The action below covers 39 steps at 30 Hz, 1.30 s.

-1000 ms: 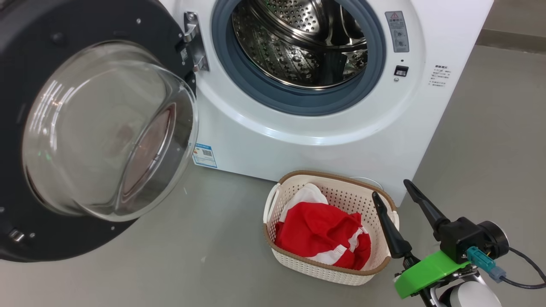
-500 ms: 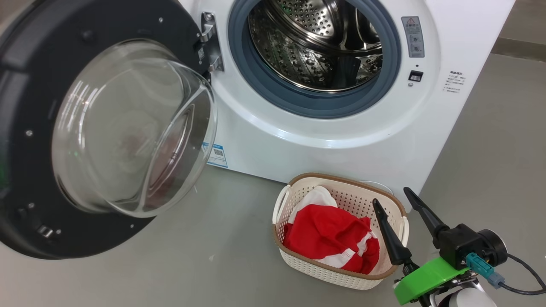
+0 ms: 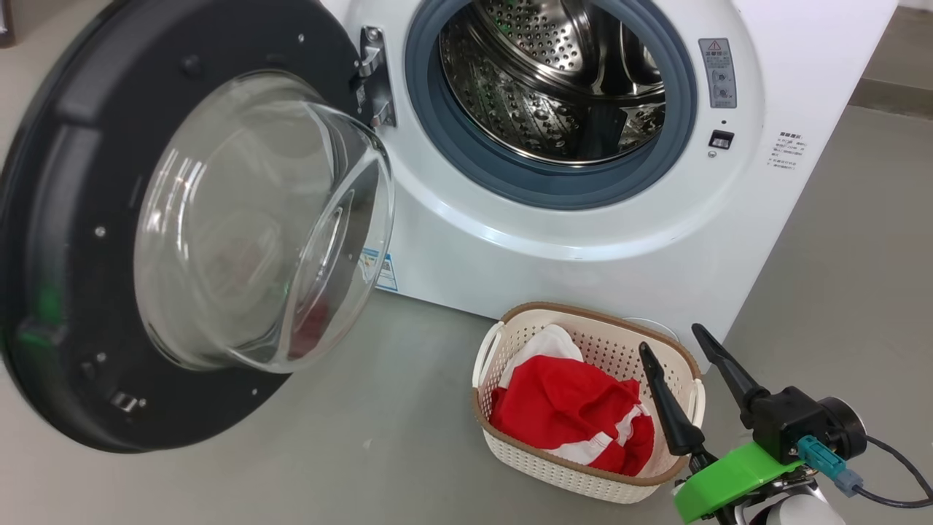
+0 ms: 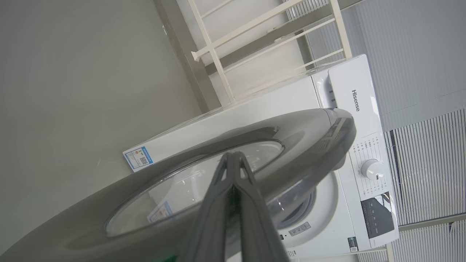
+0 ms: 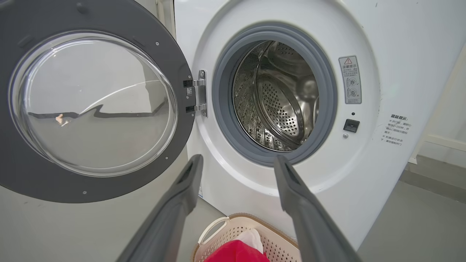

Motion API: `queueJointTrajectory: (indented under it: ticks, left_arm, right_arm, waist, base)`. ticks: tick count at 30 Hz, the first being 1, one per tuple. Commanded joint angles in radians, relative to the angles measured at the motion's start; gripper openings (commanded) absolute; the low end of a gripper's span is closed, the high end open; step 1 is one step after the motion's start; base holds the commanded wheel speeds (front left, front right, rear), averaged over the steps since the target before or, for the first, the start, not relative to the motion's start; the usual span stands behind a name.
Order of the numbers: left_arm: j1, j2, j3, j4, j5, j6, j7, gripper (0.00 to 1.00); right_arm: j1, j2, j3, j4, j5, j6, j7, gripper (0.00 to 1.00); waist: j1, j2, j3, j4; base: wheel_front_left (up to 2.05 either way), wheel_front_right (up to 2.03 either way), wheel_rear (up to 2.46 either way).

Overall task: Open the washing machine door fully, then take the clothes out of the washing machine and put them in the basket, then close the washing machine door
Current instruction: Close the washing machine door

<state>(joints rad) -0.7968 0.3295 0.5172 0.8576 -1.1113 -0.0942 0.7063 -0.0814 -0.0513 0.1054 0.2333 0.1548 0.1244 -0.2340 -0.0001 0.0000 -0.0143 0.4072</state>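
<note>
Door (image 3: 58, 182) — stiff, glossy — looked best pushed at its rim; left fingers (image 4: 224, 178) were closed, right fingers (image 3: 667, 401) spread, both empty.

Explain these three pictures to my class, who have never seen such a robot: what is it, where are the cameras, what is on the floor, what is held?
It is a wheeled robot with two arms, each ending in a gripper: two long dark fingers. The head camera looks down at a white washing machine, its round door swung open and its steel drum looking empty. On the grey floor stands a cream basket with red and white clothes in it. The right gripper hangs open near the basket, holding nothing. The left wrist camera looks along the left gripper, which is shut and empty, close to the door's outer face; whether it touches, I cannot tell. The right wrist camera looks between that gripper's spread fingers at the drum.
</note>
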Motion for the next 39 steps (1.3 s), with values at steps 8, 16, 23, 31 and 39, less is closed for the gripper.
queueJointTrajectory:
  ticks: [8, 16, 23, 31, 39]
  left_arm:
    - [0.093, -0.028, 0.018, -0.158, -0.043, 0.031, 0.073, 0.00]
    - [0.161, -0.088, 0.028, -0.300, -0.079, 0.074, 0.123, 0.00]
    - [0.217, -0.145, 0.043, -0.427, -0.114, 0.120, 0.153, 0.00]
    - [0.267, -0.223, 0.060, -0.583, -0.169, 0.178, 0.179, 0.00]
    - [0.338, -0.268, 0.032, -0.722, -0.213, 0.230, 0.194, 0.00]
  right_arm:
    - [-0.020, 0.001, 0.016, -0.008, 0.023, 0.006, -0.021, 1.00]
    - [-0.023, 0.001, 0.017, 0.003, 0.042, 0.006, -0.026, 1.00]
    - [-0.024, 0.001, 0.013, 0.005, 0.049, 0.006, -0.027, 1.00]
    - [-0.024, 0.001, 0.005, -0.005, 0.048, 0.006, -0.028, 1.00]
    - [-0.017, 0.001, 0.005, -0.003, 0.055, 0.006, -0.028, 1.00]
  waist:
    - [0.0001, 0.0000, -0.005, 0.003]
    - [0.0001, 0.0000, -0.010, -0.001]
    - [0.0001, 0.0000, -0.012, -0.010]
    - [0.0001, 0.0000, 0.000, -0.030]
    - [0.0001, 0.0000, -0.012, -0.052]
  base:
    - [0.00, 0.00, 0.00]
    - [0.00, 0.00, 0.00]
    - [0.00, 0.00, 0.00]
    - [0.00, 0.00, 0.00]
    - [0.00, 0.00, 0.00]
